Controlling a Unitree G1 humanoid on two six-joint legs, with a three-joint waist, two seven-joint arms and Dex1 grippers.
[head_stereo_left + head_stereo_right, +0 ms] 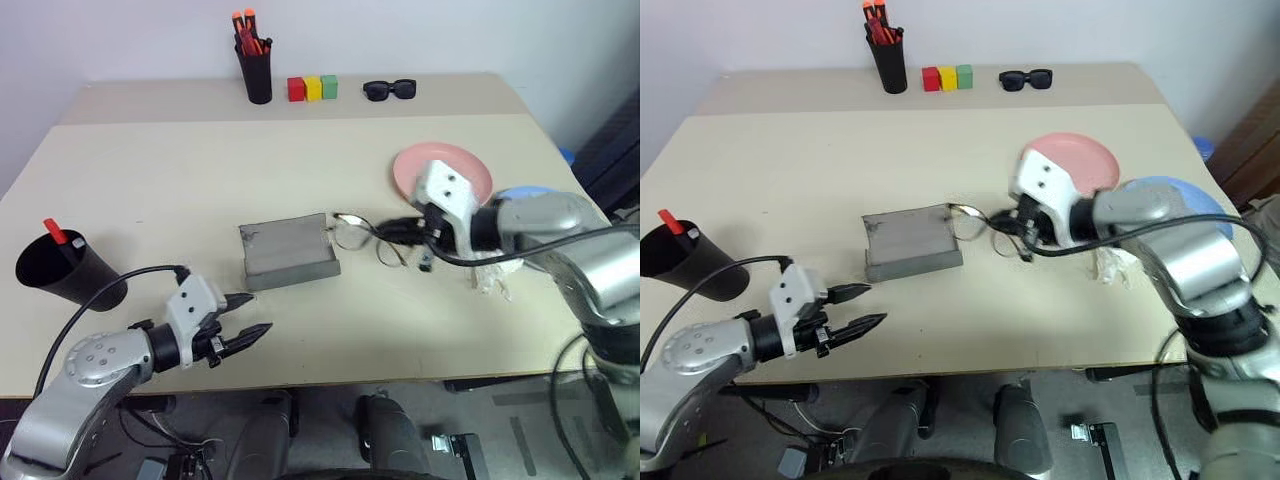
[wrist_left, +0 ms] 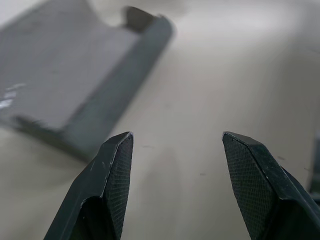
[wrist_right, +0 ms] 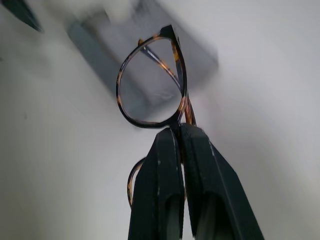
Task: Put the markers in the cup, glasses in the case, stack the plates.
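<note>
head views: right gripper (image 1: pixel 412 232) is pinched tight on the glasses (image 1: pixel 352 234), gripping at the bridge, and carries them off the table (image 1: pixel 180 170) just beside the case (image 1: pixel 288 251), on the side toward the table's right edge. case lies flat near the table's middle, closer to the front edge. left gripper (image 1: pixel 252 313) hovers over the front edge with its two fingers spread apart, nothing between them, tips aimed toward the case. cup (image 1: pixel 62 270) stands tilted near the front left corner, with the red marker (image 1: pixel 55 231) poking out of it. pink plate (image 1: pixel 460 165) sits toward the right edge; blue plate (image 1: pixel 1192 195) just beside it, nearer the right edge, partly behind the right arm. pen pot (image 1: pixel 257 72), three coloured blocks (image 1: pixel 313 88) and sunglasses (image 1: pixel 389 90) line the back edge.

left wrist view: fingers (image 2: pixel 112 170) parted and empty, case ahead of them on bare table.

right wrist view: fingers (image 3: pixel 160 180) clamped together on the bridge of the glasses, one lens above the tips, case blurred behind it.
</note>
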